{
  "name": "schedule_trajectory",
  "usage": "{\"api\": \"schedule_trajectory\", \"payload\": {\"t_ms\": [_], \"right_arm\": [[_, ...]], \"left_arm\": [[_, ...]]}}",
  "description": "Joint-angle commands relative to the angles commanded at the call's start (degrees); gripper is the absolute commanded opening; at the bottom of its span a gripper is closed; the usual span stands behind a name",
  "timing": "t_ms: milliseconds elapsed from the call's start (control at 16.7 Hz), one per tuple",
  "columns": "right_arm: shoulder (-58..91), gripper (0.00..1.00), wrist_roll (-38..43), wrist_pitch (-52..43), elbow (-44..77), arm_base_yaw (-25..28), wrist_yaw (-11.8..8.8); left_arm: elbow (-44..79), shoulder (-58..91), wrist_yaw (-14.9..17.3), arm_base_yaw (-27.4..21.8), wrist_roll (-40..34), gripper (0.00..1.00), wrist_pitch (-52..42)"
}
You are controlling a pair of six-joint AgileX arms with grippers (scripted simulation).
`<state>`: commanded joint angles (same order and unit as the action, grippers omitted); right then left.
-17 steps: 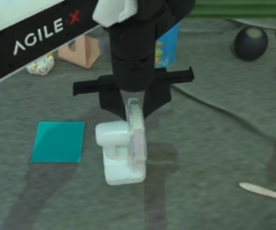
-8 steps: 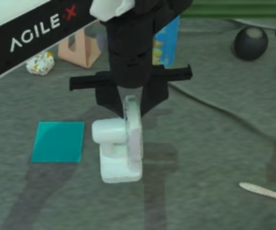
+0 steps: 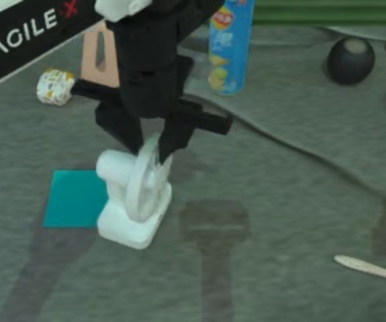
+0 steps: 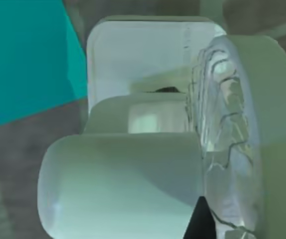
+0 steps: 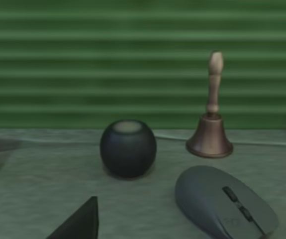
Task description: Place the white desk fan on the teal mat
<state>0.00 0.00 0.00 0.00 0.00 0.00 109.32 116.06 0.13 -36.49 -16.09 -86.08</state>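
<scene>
At the top view's left you have the teal mat (image 3: 72,199) lying flat on the grey cloth (image 3: 280,201), its right edge hidden under the white desk fan (image 3: 133,194). The fan's block base overlaps that edge of the mat, though you cannot tell whether it rests there or hangs just above. Your left gripper (image 3: 150,144) comes down from above onto the fan, its two black fingers closed on the top rim of the round grille head, so the fan hangs directly below the pincer, with the motor housing sticking out toward the mat side. In the left wrist view the fan (image 4: 157,149) fills the picture, with the mat (image 4: 23,59) showing beside its base.

Behind the arm you can see a speckled white ball (image 3: 55,86), a peach-pink stand (image 3: 99,57) and a blue can (image 3: 229,47). Further right sits a dark sphere (image 3: 350,60), and a pale stick (image 3: 370,267) lies near the right edge.

Your right gripper is out of the top view; its wrist view shows one dark fingertip (image 5: 78,224), the sphere (image 5: 128,148), a bell (image 5: 210,134) and a grey mouse (image 5: 225,204); you cannot tell how its fingers stand.
</scene>
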Motion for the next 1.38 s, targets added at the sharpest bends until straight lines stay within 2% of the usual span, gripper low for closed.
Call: {"api": "schedule_trajectory", "payload": {"t_ms": [480,720,900,1020,1380], "right_arm": [[0.0,1.00,0.0,0.0,0.0,0.0,0.0],[0.0,1.00,0.0,0.0,0.0,0.0,0.0],[0.0,1.00,0.0,0.0,0.0,0.0,0.0],[0.0,1.00,0.0,0.0,0.0,0.0,0.0],[0.0,1.00,0.0,0.0,0.0,0.0,0.0]], "left_arm": [[-6.0,-5.4,0.1,9.6,52.3,0.00,2.9],[-10.0,-8.5,0.1,14.1,73.2,0.00,4.5],[-12.3,-10.0,0.1,16.5,82.6,0.00,5.3],[-13.1,-10.5,0.1,17.4,85.8,0.00,5.6],[-13.2,-10.4,0.0,17.3,86.6,0.00,5.6]]}}
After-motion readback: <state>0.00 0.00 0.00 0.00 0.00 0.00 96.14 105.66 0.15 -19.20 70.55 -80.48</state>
